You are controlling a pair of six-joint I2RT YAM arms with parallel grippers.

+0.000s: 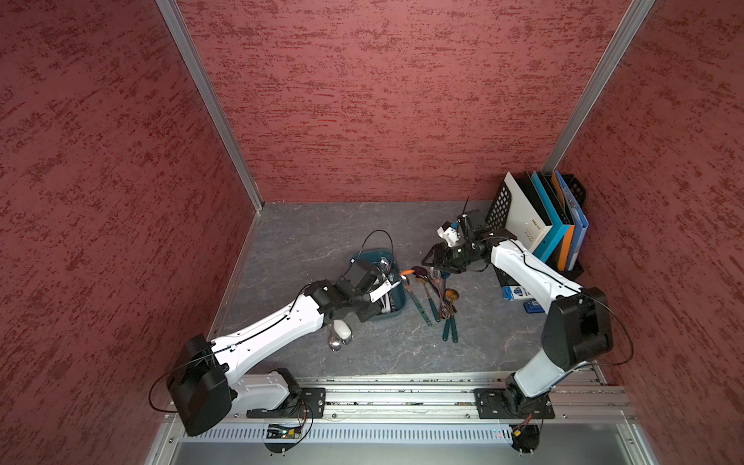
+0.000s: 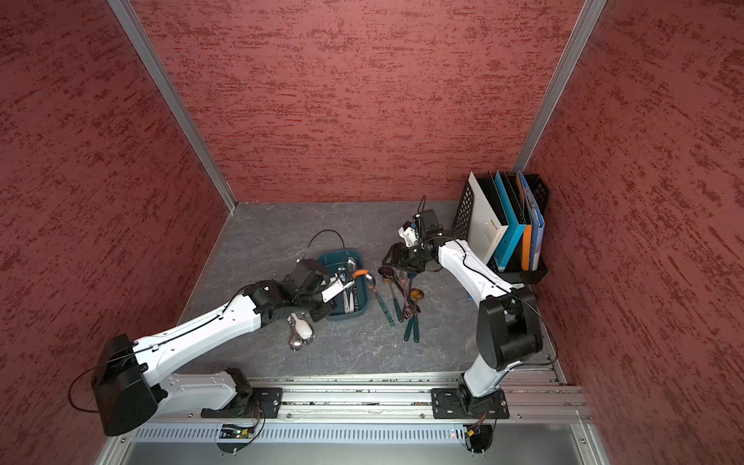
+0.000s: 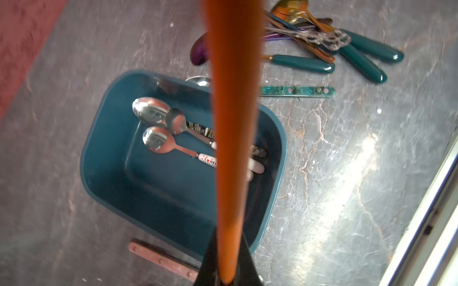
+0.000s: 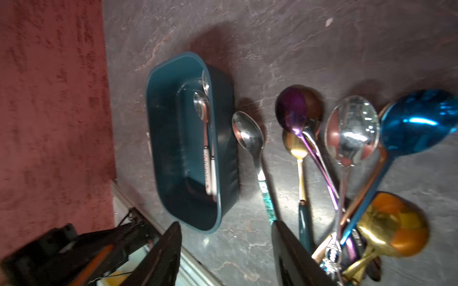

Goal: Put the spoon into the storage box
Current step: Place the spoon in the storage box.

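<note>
My left gripper [image 3: 228,250] is shut on the thin end of an orange spoon [image 3: 233,99], which hangs over the storage box [image 3: 104,153]. In both top views the spoon [image 1: 407,272] [image 2: 359,273] juts from the left gripper [image 1: 392,278] [image 2: 347,277] above the far right part of the dark teal box [image 1: 398,308] [image 2: 364,300]. Silver spoons [image 3: 151,111] lie inside the box. My right gripper [image 4: 226,250] [image 1: 430,257] stands open and holds nothing, well above the table between the box [image 4: 158,128] and the loose spoon pile [image 4: 352,128].
Several spoons with teal, purple, blue and gold parts lie in a heap [image 1: 439,300] right of the box. A white-handled spoon and silver spoons [image 1: 340,336] lie under the left arm. A black mesh rack with binders [image 1: 539,225] stands at the back right, with small blue boxes [image 1: 517,292] in front of it.
</note>
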